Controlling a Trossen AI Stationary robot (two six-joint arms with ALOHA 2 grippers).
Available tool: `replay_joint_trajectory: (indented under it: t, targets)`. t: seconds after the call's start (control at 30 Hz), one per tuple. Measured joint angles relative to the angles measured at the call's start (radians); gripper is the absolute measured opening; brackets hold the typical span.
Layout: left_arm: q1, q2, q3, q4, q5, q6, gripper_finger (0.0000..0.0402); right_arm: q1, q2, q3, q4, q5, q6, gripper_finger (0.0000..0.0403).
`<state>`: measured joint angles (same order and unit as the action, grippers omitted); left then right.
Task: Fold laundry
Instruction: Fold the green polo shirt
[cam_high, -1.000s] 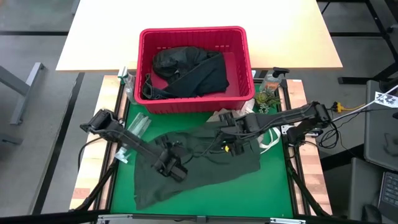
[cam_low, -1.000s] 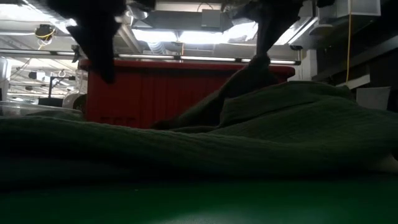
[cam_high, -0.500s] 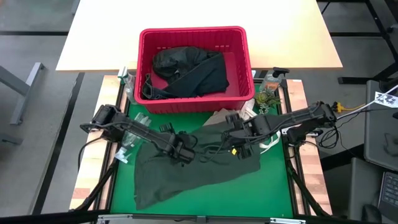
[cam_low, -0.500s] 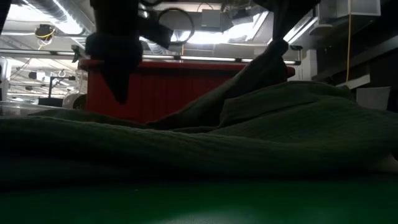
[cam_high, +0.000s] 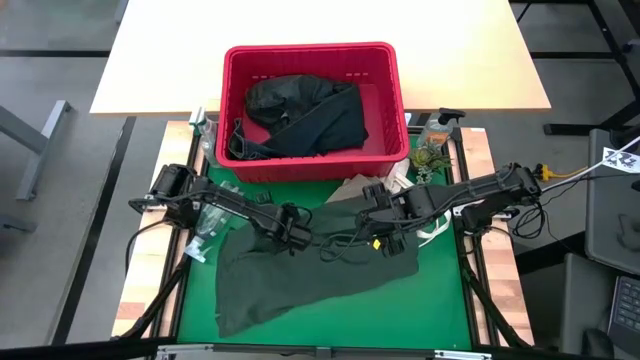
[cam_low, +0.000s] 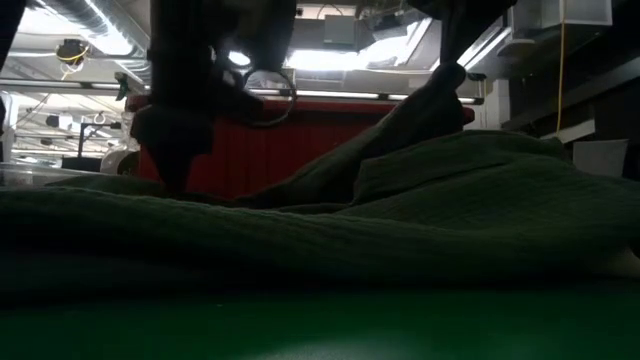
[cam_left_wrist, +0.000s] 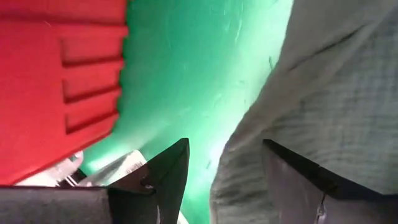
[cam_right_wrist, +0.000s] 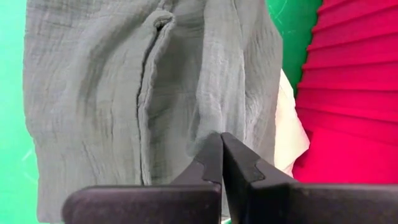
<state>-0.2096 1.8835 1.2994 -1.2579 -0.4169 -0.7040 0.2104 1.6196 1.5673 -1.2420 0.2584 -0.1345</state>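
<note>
My dark fingers frame an olive-green crinkle-textured shirt on the bright green mat, beside a red slatted basket holding black garments.

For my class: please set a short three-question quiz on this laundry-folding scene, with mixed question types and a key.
1. True or false: the left gripper stands open over the edge of the olive-green shirt.
2. Which gripper is shut on the shirt? A) left B) right C) neither
3. Fill in: the black garments lie in the red ____.

Key:
1. True.
2. B, the right gripper.
3. basket.
</note>
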Motion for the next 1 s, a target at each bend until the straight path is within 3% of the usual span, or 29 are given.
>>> replay_joint_trajectory:
  t: [0.4, 0.53, 0.73, 1.0]
  targets:
    - [0.017, 0.0, -0.106, 0.047, 0.151, 0.001, 0.0184, 0.0, 0.0, 0.0, -0.017, 0.0, 0.0, 0.0]
    - [0.0, 0.0, -0.102, 0.009, 0.149, -0.011, 0.0133, 0.0, 0.0, 0.0, -0.017, -0.001, 0.0, 0.0]
    - [-0.046, 0.0, -0.047, -0.137, 0.15, -0.099, 0.0017, 0.0, -0.017, 0.0, -0.026, -0.002, 0.025, 0.0]
    - [-0.156, -0.001, 0.067, -0.2, 0.215, -0.184, 0.0003, 0.048, -0.04, -0.001, -0.062, -0.042, 0.102, 0.0]
